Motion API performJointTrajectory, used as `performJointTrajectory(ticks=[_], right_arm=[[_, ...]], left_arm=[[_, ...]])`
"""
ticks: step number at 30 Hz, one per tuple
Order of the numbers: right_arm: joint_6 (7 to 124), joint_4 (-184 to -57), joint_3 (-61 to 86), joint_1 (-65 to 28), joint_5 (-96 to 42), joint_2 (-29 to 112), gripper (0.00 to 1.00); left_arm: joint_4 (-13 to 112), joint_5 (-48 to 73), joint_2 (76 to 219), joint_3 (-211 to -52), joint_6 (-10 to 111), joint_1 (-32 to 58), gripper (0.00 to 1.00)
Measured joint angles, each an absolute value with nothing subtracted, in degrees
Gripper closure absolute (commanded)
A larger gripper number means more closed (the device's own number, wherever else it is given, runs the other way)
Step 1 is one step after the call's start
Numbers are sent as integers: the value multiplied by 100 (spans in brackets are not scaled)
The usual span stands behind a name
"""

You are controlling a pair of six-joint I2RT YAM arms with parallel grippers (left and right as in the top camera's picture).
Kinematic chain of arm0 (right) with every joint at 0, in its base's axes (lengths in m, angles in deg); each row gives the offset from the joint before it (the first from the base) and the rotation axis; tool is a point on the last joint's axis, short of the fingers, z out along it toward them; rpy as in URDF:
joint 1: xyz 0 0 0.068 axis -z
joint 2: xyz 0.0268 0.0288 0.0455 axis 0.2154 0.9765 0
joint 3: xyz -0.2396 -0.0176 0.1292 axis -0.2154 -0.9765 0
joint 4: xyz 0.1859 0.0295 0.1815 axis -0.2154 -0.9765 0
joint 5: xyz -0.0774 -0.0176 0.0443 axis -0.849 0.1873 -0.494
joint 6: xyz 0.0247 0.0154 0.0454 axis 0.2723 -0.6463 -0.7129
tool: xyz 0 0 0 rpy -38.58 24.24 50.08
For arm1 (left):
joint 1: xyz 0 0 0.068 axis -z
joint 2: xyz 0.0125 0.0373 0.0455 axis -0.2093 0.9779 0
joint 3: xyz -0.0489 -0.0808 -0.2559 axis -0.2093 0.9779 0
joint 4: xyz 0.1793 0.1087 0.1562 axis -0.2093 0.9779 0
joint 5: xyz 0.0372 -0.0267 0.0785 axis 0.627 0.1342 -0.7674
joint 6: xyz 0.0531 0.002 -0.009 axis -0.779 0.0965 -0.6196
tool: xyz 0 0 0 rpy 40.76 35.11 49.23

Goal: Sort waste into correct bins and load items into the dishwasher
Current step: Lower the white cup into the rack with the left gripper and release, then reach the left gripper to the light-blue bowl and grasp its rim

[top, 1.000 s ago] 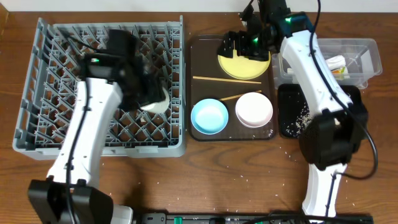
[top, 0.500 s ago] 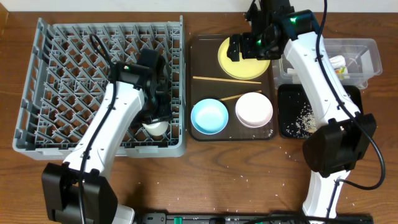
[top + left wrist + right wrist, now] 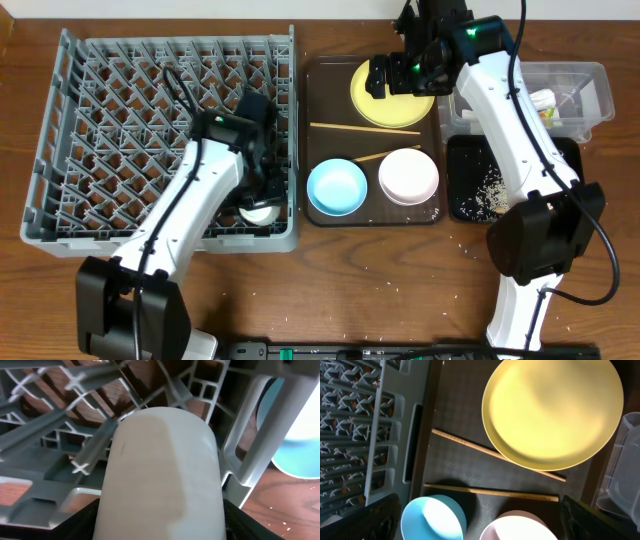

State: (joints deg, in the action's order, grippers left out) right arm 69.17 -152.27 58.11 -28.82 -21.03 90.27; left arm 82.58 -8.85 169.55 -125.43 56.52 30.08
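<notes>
Wood tabletop [image 3: 350, 285]: our left gripper [image 3: 160, 527] grips the white cup [image 3: 160, 460] inside the dish rack [image 3: 90, 120], nearer its corner than before. Our right gripper [image 3: 490, 522] gapes wide, the yellow plate [image 3: 552, 410] just ahead.

Robot lab, mock kitchen setup: wood table [image 3: 380, 280], dish rack [image 3: 100, 120], serving tray [image 3: 330, 100], left arm [image 3: 170, 230], right arm [image 3: 510, 120].

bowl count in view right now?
2. Blue bowl at the tray's front left; white bowl beside it, front right. The white cup in the rack is not counted. The left arm covers part of the rack, so more may be hidden.
</notes>
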Motion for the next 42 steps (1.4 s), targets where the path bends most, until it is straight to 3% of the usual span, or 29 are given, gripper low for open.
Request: performJointTrajectory(ticks=[3,7,18,29,35,42], right_arm=[[6917,-15229,5811,-2882,-2106,9027,1],[6917,-15253,5811,-2882,-2108,9027,1],[6917,-15297,5811,-2882,-2110,9027,1],[6917,-15471,5811,-2222,-2110,8793,1],[6917,-15738,5813,-1632,-2152,8364,1],[7024,-15896,5811,-1584,-2154,8327,1]], left_arm=[[8112,-892,16955,-12451,5650,3032,24],[8088,-1023,16955,-12385,5681,3032,14],[8238,-1034,16955,-12962,5379,3030,14],[6792,-448,17169,-13277,4431,3690,14],[6221,-413,18028,-13277,3368,3924,14],[6131,-280,18800,-13576,2140,4031,14]])
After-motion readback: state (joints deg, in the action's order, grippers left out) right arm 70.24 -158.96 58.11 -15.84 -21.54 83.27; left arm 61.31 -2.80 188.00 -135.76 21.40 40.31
